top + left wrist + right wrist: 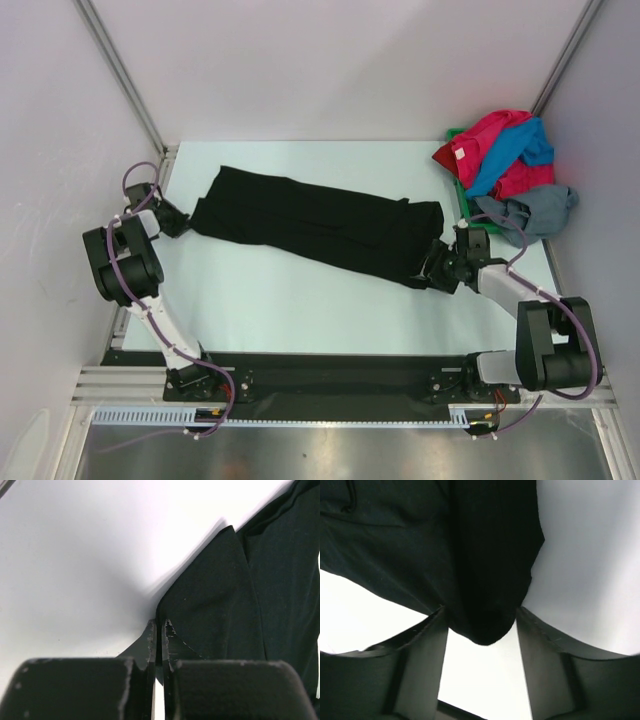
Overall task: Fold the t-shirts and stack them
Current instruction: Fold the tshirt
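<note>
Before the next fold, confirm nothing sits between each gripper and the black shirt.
Nothing visible does. The left gripper is pinched shut on the black shirt's left end, and the right gripper is open with the shirt's right end hanging between its fingers. The pile of coloured shirts lies apart, at the far right.

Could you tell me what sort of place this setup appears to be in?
Probably a lab test cell rather than a home: plain white walls with metal framing enclose a white table, two robot arms are bolted at its near edge, and a black t-shirt lies there beside a pile of coloured shirts.
</note>
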Robot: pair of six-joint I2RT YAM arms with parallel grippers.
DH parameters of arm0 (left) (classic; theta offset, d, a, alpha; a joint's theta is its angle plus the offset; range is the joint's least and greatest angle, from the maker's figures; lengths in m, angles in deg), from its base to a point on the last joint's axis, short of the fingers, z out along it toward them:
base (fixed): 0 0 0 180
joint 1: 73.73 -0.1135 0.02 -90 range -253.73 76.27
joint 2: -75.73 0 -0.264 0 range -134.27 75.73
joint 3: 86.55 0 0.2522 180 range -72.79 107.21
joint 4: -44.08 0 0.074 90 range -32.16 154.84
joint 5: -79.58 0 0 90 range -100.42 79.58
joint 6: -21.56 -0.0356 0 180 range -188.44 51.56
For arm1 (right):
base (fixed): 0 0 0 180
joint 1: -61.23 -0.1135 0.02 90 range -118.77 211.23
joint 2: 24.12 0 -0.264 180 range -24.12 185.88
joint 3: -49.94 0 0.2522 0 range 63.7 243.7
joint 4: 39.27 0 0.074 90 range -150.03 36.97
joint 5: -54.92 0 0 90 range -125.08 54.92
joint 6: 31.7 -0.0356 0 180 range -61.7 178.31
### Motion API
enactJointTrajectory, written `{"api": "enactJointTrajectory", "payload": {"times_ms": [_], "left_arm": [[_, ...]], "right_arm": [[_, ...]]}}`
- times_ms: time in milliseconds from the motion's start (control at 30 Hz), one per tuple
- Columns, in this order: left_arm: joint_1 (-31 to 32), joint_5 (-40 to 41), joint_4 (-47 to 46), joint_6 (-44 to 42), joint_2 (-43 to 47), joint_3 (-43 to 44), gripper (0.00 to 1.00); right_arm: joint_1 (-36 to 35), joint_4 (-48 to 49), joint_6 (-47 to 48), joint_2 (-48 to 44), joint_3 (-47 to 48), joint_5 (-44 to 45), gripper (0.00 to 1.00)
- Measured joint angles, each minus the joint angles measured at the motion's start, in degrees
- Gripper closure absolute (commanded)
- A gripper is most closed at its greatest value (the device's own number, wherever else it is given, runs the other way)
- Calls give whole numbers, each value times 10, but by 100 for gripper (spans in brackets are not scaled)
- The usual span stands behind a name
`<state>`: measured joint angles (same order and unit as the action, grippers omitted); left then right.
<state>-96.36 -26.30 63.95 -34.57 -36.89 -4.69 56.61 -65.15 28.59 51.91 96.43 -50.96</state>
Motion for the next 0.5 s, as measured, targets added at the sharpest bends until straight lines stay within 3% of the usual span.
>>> {"api": "enactJointTrajectory", "payload": {"times_ms": [100,200,267,333,500], "left_arm": [[0,0,9,-5,-2,6,100],[0,0,14,-10,-4,11,100],[0,0,17,-14,-5,13,100],[0,2,23,-18,-6,17,100],[0,17,53,-41,-7,34,100]], "right_arm": [[1,3,-1,15,7,0,45],[1,8,0,22,8,3,61],[1,9,2,29,8,5,86],[2,4,2,35,10,12,100],[5,-47,5,32,36,57,100]]}}
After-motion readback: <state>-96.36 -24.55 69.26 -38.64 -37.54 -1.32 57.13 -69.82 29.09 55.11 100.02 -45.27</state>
